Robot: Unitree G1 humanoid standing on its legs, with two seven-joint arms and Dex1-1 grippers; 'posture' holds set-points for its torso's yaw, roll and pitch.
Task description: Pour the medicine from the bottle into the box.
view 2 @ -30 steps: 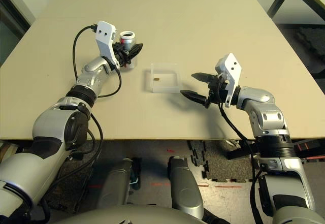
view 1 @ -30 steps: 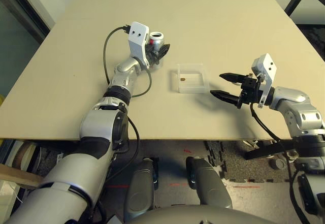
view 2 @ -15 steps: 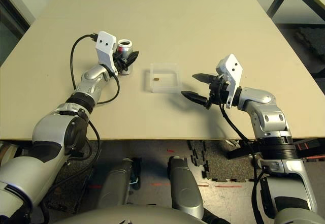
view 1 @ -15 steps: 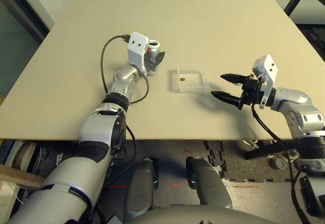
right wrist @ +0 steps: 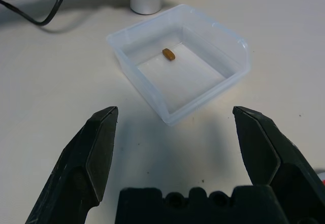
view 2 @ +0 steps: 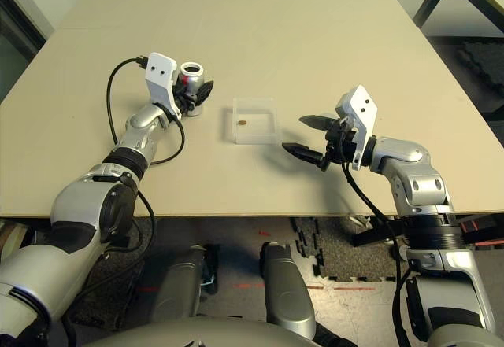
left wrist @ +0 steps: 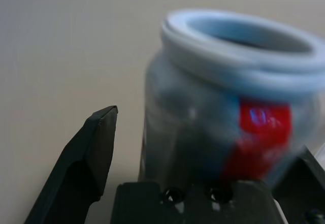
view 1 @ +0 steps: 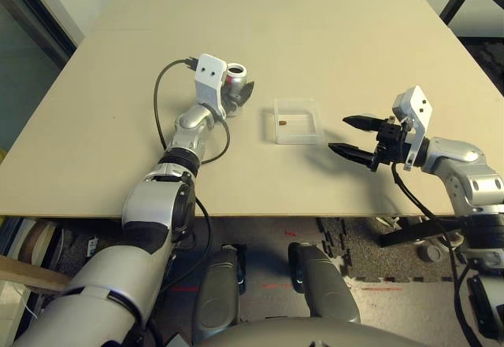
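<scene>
Out on the pale beige tabletop (view 1: 331,40), the small silver-grey metal bottle with a red mark on its side (view 1: 236,75) stands upright with its dark round mouth facing up. The left gripper (view 1: 241,93) sits around it, black fingers on either side; in the left wrist view one finger (left wrist: 86,168) stands a little off the bottle's wall, so the jaws look parted rather than clamped.

To the right of the bottle, a short way off, lies the shallow square box of clear plastic (view 1: 298,120). The tiny yellowish-brown pill (right wrist: 168,54) rests on its floor, near the wall closest to the bottle.

The right gripper (view 1: 347,135) hovers just to the right of the box, not touching it, its two black fingers spread wide and pointing toward the box.
</scene>
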